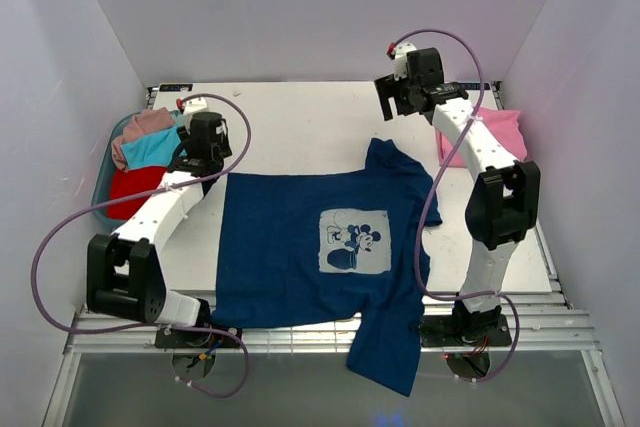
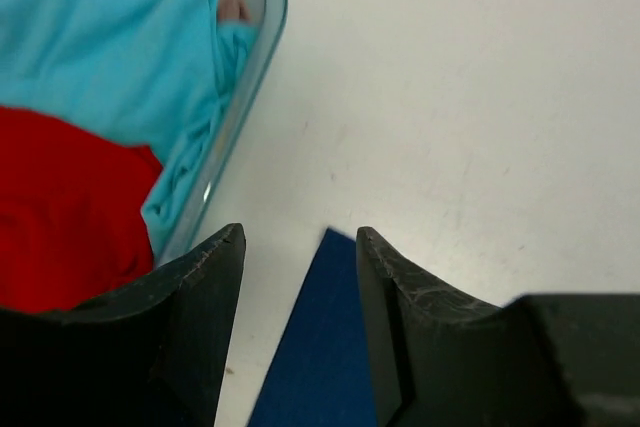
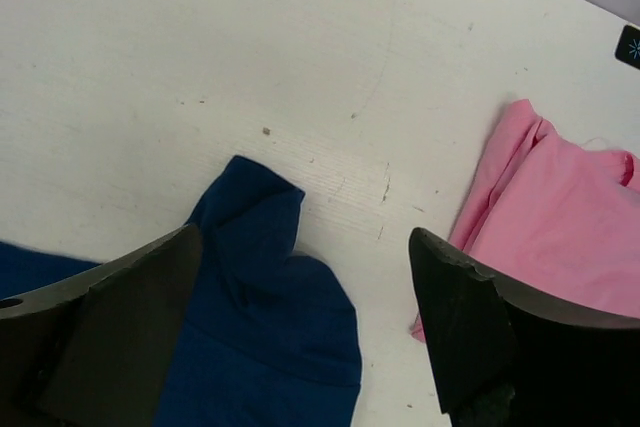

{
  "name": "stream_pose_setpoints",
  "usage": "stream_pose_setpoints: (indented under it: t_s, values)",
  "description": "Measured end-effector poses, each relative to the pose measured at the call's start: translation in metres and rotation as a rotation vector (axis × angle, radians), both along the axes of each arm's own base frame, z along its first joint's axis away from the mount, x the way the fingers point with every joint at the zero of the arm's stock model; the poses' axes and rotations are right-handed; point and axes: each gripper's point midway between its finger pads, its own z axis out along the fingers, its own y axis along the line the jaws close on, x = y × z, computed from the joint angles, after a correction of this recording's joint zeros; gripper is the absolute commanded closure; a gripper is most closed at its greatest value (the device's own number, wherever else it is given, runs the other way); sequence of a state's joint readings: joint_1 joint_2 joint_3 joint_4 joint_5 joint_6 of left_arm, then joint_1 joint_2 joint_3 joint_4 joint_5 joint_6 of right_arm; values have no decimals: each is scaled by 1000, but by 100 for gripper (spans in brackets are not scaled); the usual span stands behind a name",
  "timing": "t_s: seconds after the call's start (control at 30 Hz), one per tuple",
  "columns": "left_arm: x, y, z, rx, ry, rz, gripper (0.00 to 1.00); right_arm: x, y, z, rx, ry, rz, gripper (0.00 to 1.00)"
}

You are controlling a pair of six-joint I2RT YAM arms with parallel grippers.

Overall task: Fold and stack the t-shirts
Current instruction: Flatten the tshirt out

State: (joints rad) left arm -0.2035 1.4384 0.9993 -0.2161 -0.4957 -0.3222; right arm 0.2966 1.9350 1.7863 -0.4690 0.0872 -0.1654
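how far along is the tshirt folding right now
Done: one pink t-shirt lies folded-looking at the far right. In hand: the navy t-shirt is spread flat, print up, unfolded, one sleeve hanging off the near edge; the left tool and right tool hover open near its far corners, holding nothing. Left: folding the navy one, plus the red tee, teal tee and dusty-pink tee in the bin.

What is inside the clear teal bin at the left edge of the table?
The bin holds three bunched shirts: a dusty-pink tee, a teal tee and a red tee. Anything beneath them is covered.
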Motion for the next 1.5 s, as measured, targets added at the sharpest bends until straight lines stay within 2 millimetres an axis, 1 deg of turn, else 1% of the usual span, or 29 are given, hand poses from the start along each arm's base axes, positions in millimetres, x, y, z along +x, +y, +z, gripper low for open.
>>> stream_pose_setpoints:
  t_s: [0.03, 0.07, 0.1, 0.17, 0.23, 0.27, 0.3, 0.33, 0.37, 0.4, 0.43, 0.47, 0.5, 0.57, 0.6, 0.63, 0.67, 0.77, 0.87, 1.03, 1.1, 1.17, 1.27, 1.3, 1.33, 1.4, 1.43, 1.5]
  values:
    - [3, 0, 18, -3, -46, 1, 41, -1, 0, 7, 6, -13, -2, 9]
    - [4, 0, 36, -8, -89, 2, 41, -5, -1, 11, 12, -17, -4, 4]
    - [5, -1, 53, -17, -132, -2, 41, -12, -3, 13, 19, -18, -8, 2]
    - [3, -4, 82, -42, -205, -23, 43, -32, -7, 10, 33, 3, -14, 0]
    - [-3, -10, 99, -70, -246, -57, 44, -56, -12, 1, 43, 43, -24, 6]
    - [-5, -14, 103, -84, -255, -77, 47, -67, -14, -5, 51, 59, -35, 14]
    - [-6, -19, 104, -98, -258, -97, 49, -79, -17, -14, 51, 86, -42, 19]
    - [-8, -24, 101, -110, -252, -116, 53, -91, -20, -24, 53, 111, -51, 28]
    - [-10, -27, 94, -119, -237, -129, 61, -100, -22, -34, 53, 133, -59, 32]
    - [-12, -31, 83, -129, -211, -141, 65, -109, -25, -45, 50, 161, -65, 36]
    - [-15, -33, 67, -136, -171, -148, 70, -117, -26, -55, 47, 188, -73, 43]
    - [-18, -37, 51, -143, -125, -157, 73, -122, -28, -63, 45, 209, -79, 46]
    - [-20, -39, 33, -147, -77, -161, 76, -126, -29, -72, 41, 231, -83, 46]
    - [-26, -42, -2, -158, 24, -166, 75, -129, -30, -83, 37, 260, -93, 46]
    - [-29, -44, -19, -164, 72, -167, 70, -128, -29, -86, 39, 265, -97, 46]
    - [-32, -46, -33, -169, 118, -169, 67, -127, -28, -88, 42, 267, -101, 45]
    - [-34, -48, -45, -178, 154, -170, 65, -125, -28, -90, 44, 268, -104, 40]
    - [-36, -53, -71, -201, 228, -173, 59, -115, -25, -98, 44, 276, -112, 35]
    - [-36, -58, -85, -220, 260, -179, 57, -100, -21, -105, 42, 283, -115, 33]
    - [-25, -64, -92, -240, 240, -196, 56, -67, -12, -113, 35, 273, -113, 33]
    - [-20, -66, -100, -242, 251, -198, 56, -53, -9, -113, 30, 261, -109, 33]
    - [-15, -68, -112, -241, 274, -197, 57, -39, -6, -113, 23, 248, -105, 35]
    - [-11, -69, -132, -236, 316, -192, 56, -22, -2, -114, 14, 229, -100, 39]
    - [-8, -69, -135, -234, 319, -189, 57, -17, -1, -115, 13, 227, -98, 41]
    - [-4, -70, -134, -235, 313, -191, 57, -13, 0, -116, 10, 225, -98, 45]
    - [2, -72, -134, -236, 310, -191, 57, -7, 1, -120, 4, 226, -94, 50]
    - [5, -72, -134, -235, 308, -189, 57, -5, 2, -122, 1, 231, -93, 54]
    - [9, -73, -134, -234, 305, -188, 57, -5, 2, -129, -8, 245, -88, 58]
